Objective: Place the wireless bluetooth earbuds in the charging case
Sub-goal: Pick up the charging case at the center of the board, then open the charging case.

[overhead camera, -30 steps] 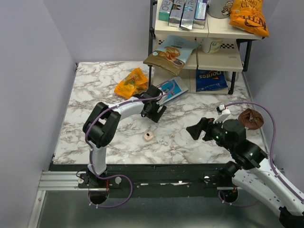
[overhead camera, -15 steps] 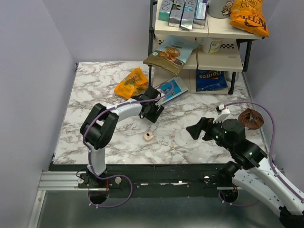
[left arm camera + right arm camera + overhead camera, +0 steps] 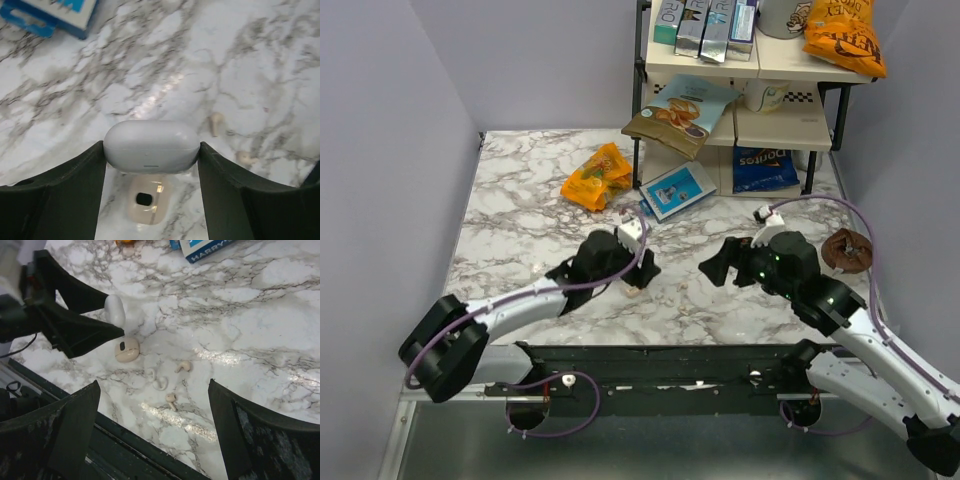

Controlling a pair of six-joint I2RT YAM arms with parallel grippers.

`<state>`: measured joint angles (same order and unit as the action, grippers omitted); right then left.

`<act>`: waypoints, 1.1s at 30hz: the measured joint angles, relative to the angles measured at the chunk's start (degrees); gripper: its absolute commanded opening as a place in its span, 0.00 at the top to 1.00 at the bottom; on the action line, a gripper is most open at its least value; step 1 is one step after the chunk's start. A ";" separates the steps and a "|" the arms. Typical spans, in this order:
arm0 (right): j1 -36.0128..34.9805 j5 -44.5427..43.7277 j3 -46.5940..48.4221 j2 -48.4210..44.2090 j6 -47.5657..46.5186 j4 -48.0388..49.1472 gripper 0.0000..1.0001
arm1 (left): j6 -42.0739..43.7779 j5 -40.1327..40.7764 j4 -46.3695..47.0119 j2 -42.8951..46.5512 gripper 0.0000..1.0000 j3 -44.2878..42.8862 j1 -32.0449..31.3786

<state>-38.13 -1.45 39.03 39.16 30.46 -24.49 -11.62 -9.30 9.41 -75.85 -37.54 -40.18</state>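
In the top view the left arm covers most of the charging case [image 3: 150, 145], so little of it shows there. The left wrist view shows it best. The far ends of the case press against the dark fingers [image 3: 85, 170], so those ends are hidden. The white top part is not joined to the cream part [image 3: 147, 200] just under it.

The white part is smooth, rounded and long like an egg. Its long side runs from one finger across to the other. The cream part lies flat on the marble surface [image 3: 250, 60] and has a small dark hole facing up.

The left pincer [image 3: 151, 150] is clamped on the white part of the case, one finger on each end, near the front edge of the surface. Two small earbuds [image 3: 215, 123] lie on the surface close by, to the right of the case.

The right pincer [image 3: 154, 387] has its fingers wide apart and holds nothing. A blue box [image 3: 47, 15] is cut off at the picture's corner.
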 measured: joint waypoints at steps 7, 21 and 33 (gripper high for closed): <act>0.00 12.07 3.13 9.05 -3.54 2.58 0.02 | 4.63 6.36 22.71 8.52 1.00 15.50 -16.02; -2.12 18.43 5.95 16.35 -10.10 2.10 0.07 | 15.17 24.06 35.32 8.72 1.00 19.37 -31.26; -4.39 19.17 8.26 20.81 -11.26 1.29 0.09 | 17.14 29.57 37.00 13.49 1.00 22.82 -34.12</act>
<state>-42.52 17.72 47.29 59.96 19.20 -23.20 5.52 20.27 46.41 -62.37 -14.72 -74.30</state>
